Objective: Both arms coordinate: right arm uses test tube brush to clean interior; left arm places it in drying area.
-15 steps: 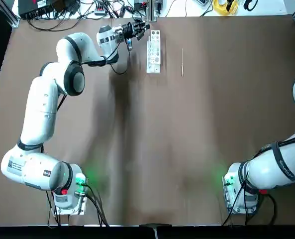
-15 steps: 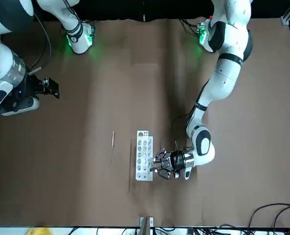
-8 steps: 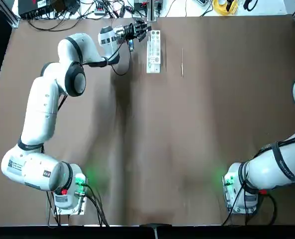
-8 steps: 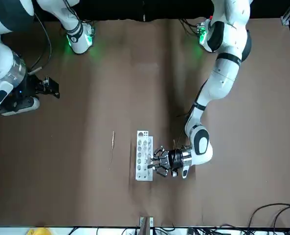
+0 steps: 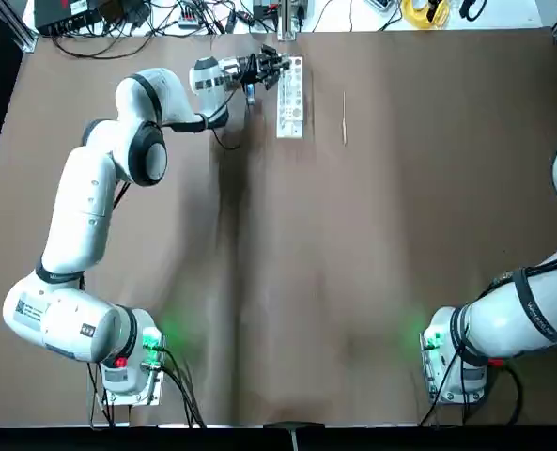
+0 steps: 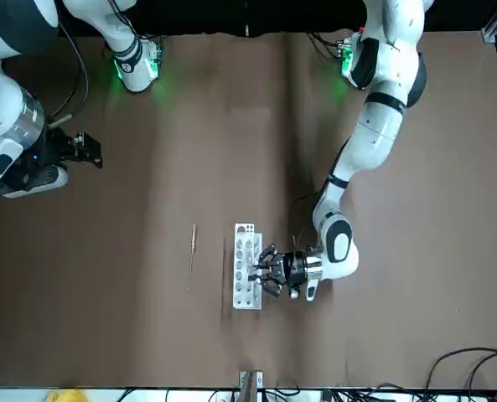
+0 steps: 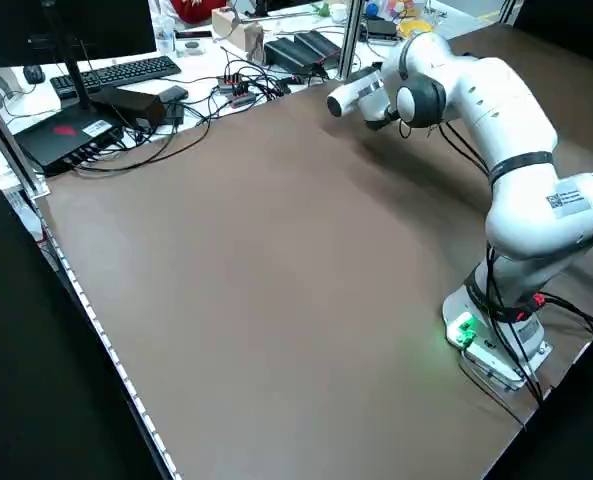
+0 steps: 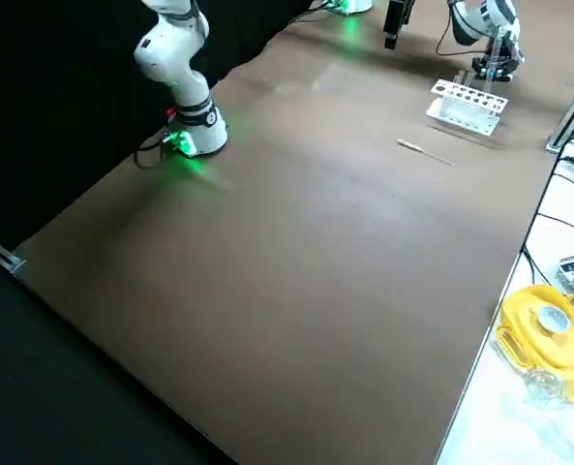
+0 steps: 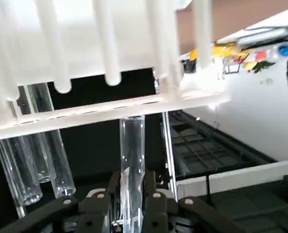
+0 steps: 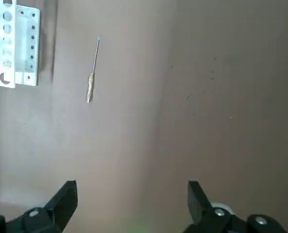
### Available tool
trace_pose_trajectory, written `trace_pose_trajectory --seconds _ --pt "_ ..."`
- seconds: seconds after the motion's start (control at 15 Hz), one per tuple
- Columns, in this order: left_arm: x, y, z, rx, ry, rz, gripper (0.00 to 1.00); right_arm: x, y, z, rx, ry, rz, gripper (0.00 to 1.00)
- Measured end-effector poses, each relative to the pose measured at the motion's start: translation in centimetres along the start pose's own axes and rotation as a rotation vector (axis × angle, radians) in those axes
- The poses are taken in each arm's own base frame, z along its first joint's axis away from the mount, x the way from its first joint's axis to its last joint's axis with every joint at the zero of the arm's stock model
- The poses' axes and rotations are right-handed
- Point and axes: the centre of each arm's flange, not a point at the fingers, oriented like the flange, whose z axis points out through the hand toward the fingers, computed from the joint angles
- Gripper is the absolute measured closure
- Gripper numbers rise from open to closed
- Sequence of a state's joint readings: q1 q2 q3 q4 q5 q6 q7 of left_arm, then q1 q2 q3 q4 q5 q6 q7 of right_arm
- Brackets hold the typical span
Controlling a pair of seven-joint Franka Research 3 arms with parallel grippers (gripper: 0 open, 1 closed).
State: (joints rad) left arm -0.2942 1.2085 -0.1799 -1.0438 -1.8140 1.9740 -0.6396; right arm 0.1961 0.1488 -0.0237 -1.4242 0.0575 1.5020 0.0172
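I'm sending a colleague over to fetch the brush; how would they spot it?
On the big brown table, find the white rack with round holes. Beside it lies the brush, a thin pale stick, thicker at one end and, unlike the rack, without holes.

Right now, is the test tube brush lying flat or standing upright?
Lying flat: the top view shows the brush stretched along the bare table.

The counter (image 5: pixel 287 282) looks dull brown, with soft, dark shadows. Little green lights glow on it by the arm bases. In the left wrist view, the white rack (image 9: pixel 85 53) is very bright and blurry up close.
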Motion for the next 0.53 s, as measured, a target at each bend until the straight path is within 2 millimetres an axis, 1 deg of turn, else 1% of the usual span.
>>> trace_pose_trajectory --seconds 0.07,0.2,0.33,0.53 --pt "0.1 -0.4 0.5 0.008 -0.003 0.013 0.76 0.0 0.0 0.0 0.000 0.000 0.000 0.00" --pt "0.7 -0.9 0.8 0.016 0.007 0.024 0.76 0.0 -0.1 0.0 0.000 0.000 -0.001 0.00" --pt "1.3 -1.0 0.4 0.015 0.016 0.025 0.76 0.0 -0.1 0.0 0.000 0.000 -0.002 0.00" --pt "1.2 -0.6 0.0 0.009 0.019 0.028 0.76 0.0 -0.1 0.0 0.000 0.000 -0.002 0.00"
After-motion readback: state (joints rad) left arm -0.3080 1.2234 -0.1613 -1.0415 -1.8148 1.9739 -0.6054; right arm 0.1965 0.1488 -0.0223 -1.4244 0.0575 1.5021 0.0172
